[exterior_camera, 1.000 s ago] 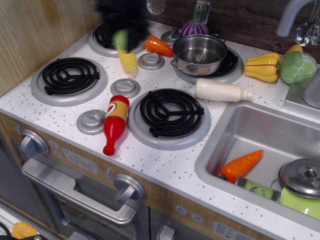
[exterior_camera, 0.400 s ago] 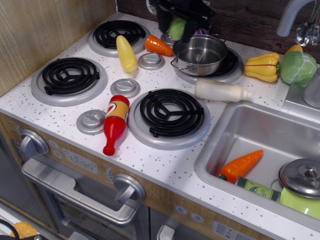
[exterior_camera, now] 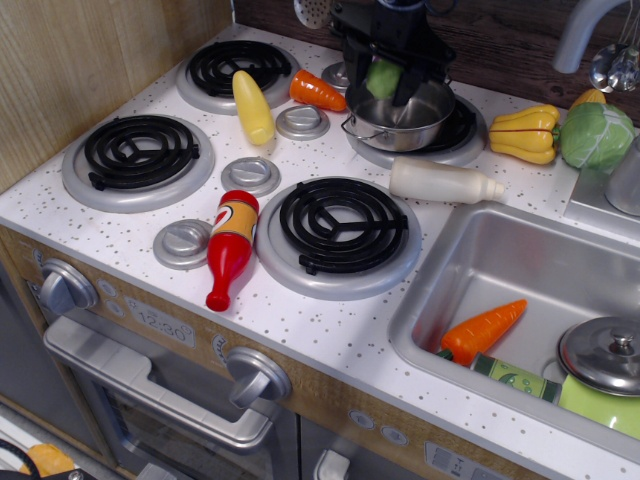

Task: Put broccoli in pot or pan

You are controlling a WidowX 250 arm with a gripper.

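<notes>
Broccoli [exterior_camera: 383, 78]: light green, clamped between black gripper [exterior_camera: 384, 82] fingers, held above pot [exterior_camera: 402, 112] opening, not resting inside. Pot: steel, on back-right burner [exterior_camera: 455, 140], at 2 o'clock of stovetop. Carrot [exterior_camera: 317, 91]: at pot's 9 o'clock, just beside. Yellow corn [exterior_camera: 252, 106]: farther at 9. White bottle [exterior_camera: 445, 184]: at pot's 5 o'clock. Yellow pepper [exterior_camera: 525, 133], cabbage [exterior_camera: 596, 135]: at 3. Ketchup bottle [exterior_camera: 231, 246]: at 7, well apart.
</notes>
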